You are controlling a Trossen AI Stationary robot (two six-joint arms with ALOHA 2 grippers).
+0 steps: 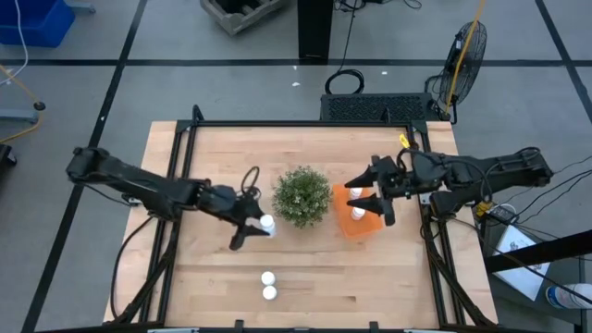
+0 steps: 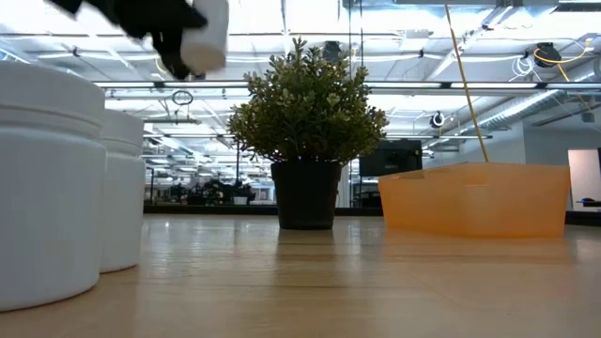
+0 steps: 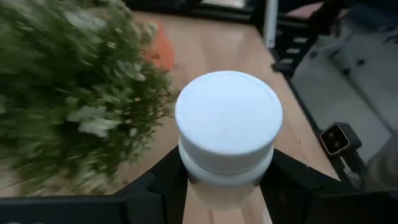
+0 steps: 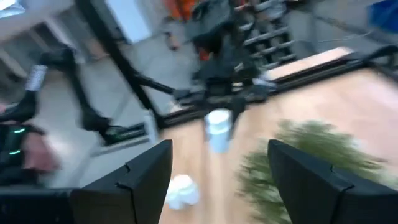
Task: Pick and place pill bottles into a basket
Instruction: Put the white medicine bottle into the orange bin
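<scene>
From the overhead camera I saw my left hand (image 1: 255,226) closed around a pill bottle (image 1: 266,222), lifted off the table (image 1: 213,153) just beside the plant (image 1: 302,195), on the side away from the basket (image 1: 359,222). The left wrist camera confirmed the grip: both fingers (image 3: 163,180) pressed against the bottle's body below its cap, with the plant's leaves close alongside. In the low view that bottle hung well above the wood.

My right hand (image 1: 381,197) hovered over the basket with its fingers spread wide and nothing between them. Two bottles already lay inside the basket (image 1: 356,193), which sat touching or nearly touching the plant's far side, near the table's right rail.

Two more bottles (image 1: 268,285) stood one behind the other near the front edge, with bare wood all around them. The plant stood squarely between the carried bottle and the basket.
</scene>
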